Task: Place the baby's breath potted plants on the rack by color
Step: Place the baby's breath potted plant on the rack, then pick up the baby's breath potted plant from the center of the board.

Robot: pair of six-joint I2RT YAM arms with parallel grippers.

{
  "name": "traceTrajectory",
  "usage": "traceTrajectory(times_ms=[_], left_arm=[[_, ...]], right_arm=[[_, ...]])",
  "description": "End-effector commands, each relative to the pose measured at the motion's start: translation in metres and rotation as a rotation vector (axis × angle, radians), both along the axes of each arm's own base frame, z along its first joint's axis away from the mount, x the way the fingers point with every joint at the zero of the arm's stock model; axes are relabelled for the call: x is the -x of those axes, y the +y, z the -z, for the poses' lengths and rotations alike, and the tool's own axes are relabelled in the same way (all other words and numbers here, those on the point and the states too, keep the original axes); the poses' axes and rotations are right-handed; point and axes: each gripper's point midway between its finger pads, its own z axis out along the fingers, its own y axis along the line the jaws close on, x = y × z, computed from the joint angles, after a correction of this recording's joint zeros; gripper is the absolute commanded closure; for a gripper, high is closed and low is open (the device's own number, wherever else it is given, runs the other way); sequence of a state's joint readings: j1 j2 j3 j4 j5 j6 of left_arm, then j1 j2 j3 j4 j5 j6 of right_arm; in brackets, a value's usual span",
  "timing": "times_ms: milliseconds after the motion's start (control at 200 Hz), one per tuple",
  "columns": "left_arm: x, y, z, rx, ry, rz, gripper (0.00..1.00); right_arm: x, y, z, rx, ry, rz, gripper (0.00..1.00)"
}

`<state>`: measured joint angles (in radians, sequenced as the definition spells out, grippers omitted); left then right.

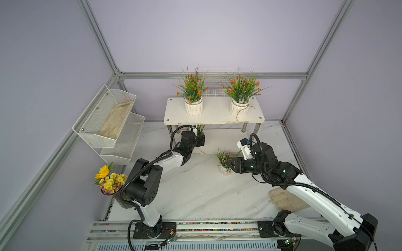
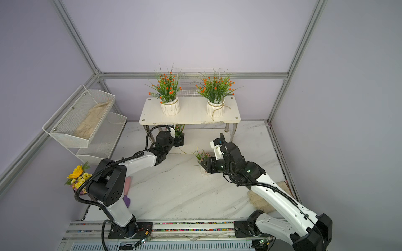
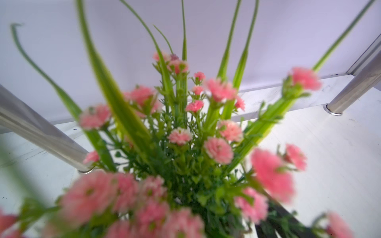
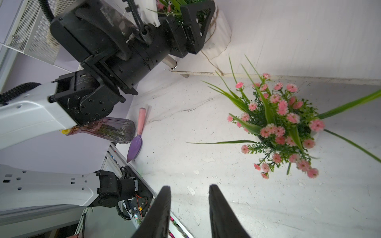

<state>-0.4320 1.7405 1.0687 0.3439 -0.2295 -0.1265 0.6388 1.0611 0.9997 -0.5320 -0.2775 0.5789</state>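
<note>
- Pink-bloomed plant stands mid-surface, just before the rack's front edge; right jaws hang beside it, part-open, empty.
- Second pink plant appears set on the lower shelf at the left jaws; their spread and any grip I cannot tell.
- Risk: pinching fronds instead of pot would tip it; arms could clash near the shelf.
- Both pink plants' pots are partly hidden.
</note>
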Motion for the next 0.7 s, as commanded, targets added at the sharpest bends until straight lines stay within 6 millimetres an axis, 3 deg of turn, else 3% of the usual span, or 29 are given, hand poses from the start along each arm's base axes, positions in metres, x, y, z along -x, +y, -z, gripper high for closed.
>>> traceTrajectory(times_ms=[0,220,375,395,695], left_arm=[[0.006,0.0,-0.056,0.062,-0.104,0.017,0.04],[0.05,-0.005,-0.052,0.134,-0.043,0.088,0.04],[0.079,-0.007,-0.03,0.195,0.034,0.09,0.05],[0.085,-0.006,-0.041,0.207,0.012,0.093,0.05],[0.12,-0.013,-0.011,0.22,0.126,0.097,0.05]], right_arm=[[-0.001,-0.007,-0.006,-0.002,-0.028,0.021,0.65],[-0.002,-0.01,-0.007,0.0,-0.035,0.029,0.65],[-0.004,-0.009,-0.007,0.003,-0.04,0.024,0.65],[-0.004,-0.009,-0.006,0.004,-0.038,0.023,0.65],[-0.004,-0.009,-0.007,0.002,-0.044,0.02,0.65]])
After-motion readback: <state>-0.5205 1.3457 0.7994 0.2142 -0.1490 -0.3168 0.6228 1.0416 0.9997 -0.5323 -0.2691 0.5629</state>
